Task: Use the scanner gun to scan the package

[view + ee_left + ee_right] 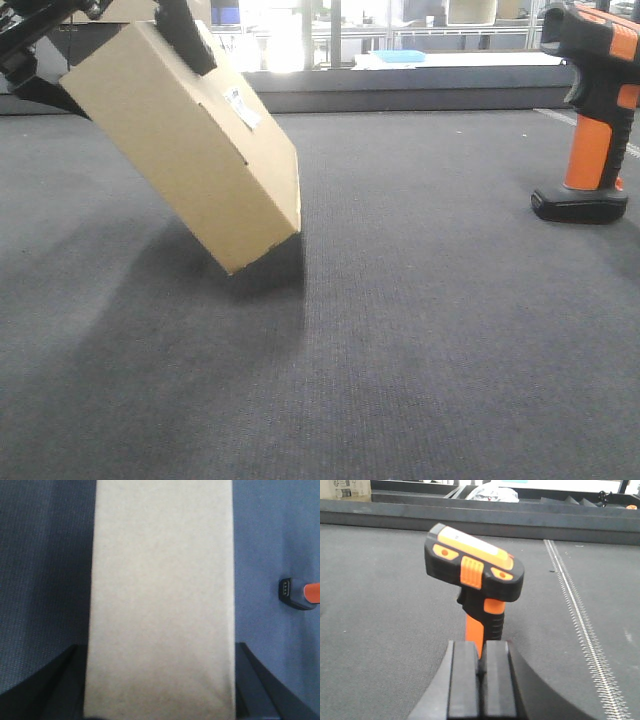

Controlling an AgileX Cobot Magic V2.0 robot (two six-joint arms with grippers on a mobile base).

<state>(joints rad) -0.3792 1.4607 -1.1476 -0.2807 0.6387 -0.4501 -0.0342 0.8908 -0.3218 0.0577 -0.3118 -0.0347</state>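
Note:
The package is a tan cardboard box hanging tilted above the grey carpet, low corner toward the floor, with a small white barcode label on its broad face. My left gripper is shut on its upper end. In the left wrist view the package fills the span between the dark fingers. The scanner gun stands upright on its black foot at the far right, and shows at the edge of the left wrist view. My right gripper is shut and empty, just short of the scanner gun.
A raised dark ledge runs along the back of the carpet, with a blue object behind it. In the right wrist view a pale stitched seam crosses the carpet on the right. A cardboard carton and a white bag sit at the back.

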